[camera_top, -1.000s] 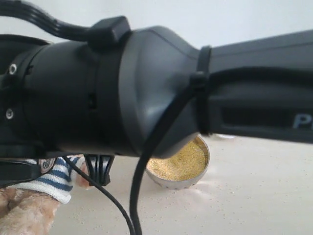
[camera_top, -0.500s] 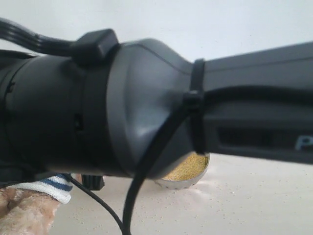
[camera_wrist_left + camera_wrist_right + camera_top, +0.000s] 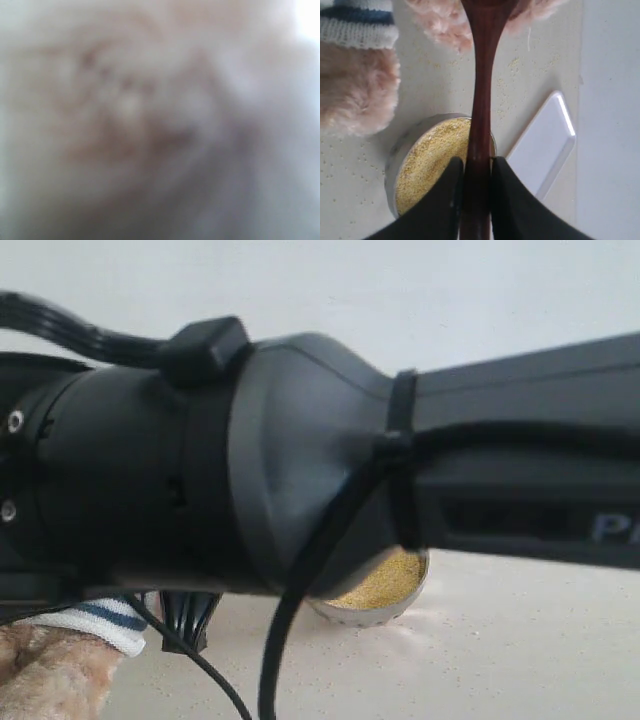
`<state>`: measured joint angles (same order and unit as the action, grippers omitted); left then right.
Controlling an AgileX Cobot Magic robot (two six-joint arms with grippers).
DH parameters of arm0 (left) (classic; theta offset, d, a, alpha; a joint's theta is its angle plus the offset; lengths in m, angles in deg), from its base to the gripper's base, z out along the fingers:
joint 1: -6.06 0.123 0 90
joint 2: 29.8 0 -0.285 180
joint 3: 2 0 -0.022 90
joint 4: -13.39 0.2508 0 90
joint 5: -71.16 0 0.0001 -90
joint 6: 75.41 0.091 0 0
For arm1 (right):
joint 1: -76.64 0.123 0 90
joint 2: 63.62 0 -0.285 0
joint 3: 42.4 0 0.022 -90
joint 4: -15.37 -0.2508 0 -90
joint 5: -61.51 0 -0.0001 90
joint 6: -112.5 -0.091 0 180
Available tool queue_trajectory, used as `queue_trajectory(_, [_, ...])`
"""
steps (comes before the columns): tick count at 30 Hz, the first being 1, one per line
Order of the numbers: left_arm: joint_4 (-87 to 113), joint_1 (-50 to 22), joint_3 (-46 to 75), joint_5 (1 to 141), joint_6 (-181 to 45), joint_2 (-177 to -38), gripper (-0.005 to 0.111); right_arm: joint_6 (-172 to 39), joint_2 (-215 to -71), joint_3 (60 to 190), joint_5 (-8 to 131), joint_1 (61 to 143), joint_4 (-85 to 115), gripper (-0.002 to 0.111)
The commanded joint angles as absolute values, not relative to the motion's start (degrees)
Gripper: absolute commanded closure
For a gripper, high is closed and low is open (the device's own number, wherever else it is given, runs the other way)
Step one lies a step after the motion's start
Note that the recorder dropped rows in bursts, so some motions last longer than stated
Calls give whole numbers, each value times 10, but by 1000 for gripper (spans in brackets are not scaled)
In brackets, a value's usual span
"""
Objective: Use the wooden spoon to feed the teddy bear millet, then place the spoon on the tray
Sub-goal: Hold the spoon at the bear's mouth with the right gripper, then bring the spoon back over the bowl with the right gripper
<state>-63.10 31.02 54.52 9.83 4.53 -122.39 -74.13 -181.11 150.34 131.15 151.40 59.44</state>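
exterior view: a black arm (image 3: 300, 470) with a cable (image 3: 300, 620) strapped to it fills most of the picture and hides the hand. below the arm shows the edge of a steel bowl (image 3: 370, 612) of yellow millet (image 3: 390, 582). a striped cuff and tan fur of the teddy bear (image 3: 50, 675) sit at the arm's far end. loose grains dot the table (image 3: 520, 640).

left wrist view: only a pinkish-tan blur. the left gripper cannot be made out, so its state cannot be told.

right wrist view: the right gripper (image 3: 476, 165) is clamped on the slim handle of the wooden spoon (image 3: 482, 75), one black finger (image 3: 437, 200) on each side. the spoon runs straight out past the fingertips, and its far end lies among the teddy bear's (image 3: 355, 85) fur. the steel bowl (image 3: 395, 155) of millet (image 3: 435, 160) lies under the handle, just by the fingertips. the white tray (image 3: 545, 145) lies just beside the bowl, to one side of the hand. the bear's furry arm is on the other side.
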Motion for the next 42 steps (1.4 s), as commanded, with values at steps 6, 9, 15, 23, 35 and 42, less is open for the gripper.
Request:
queue_trajectory(6, [-642, 312, 545, 84, 48, -1223, 102, -784, -1758, 1501, 1315, 1502, 579, 108])
queue_trajectory(9, [-642, 312, 545, 84, 48, -1223, 102, -799, -1731, 1500, 1315, 1502, 575, 108])
queue_trajectory(15, [-642, 312, 545, 84, 48, -1223, 102, -872, -1654, 1436, 1315, 1467, 525, 108])
queue_trajectory(23, [-642, 312, 545, 84, 48, -1223, 102, -908, -1522, 1232, 1220, 1366, 404, 108])
queue_trajectory(35, [-642, 312, 545, 84, 48, -1223, 102, -781, -1492, 1160, 1192, 1246, 278, 108])
queue_trajectory(42, [-642, 312, 545, 84, 48, -1223, 102, -666, -1493, 1160, 1210, 1238, 317, 108])
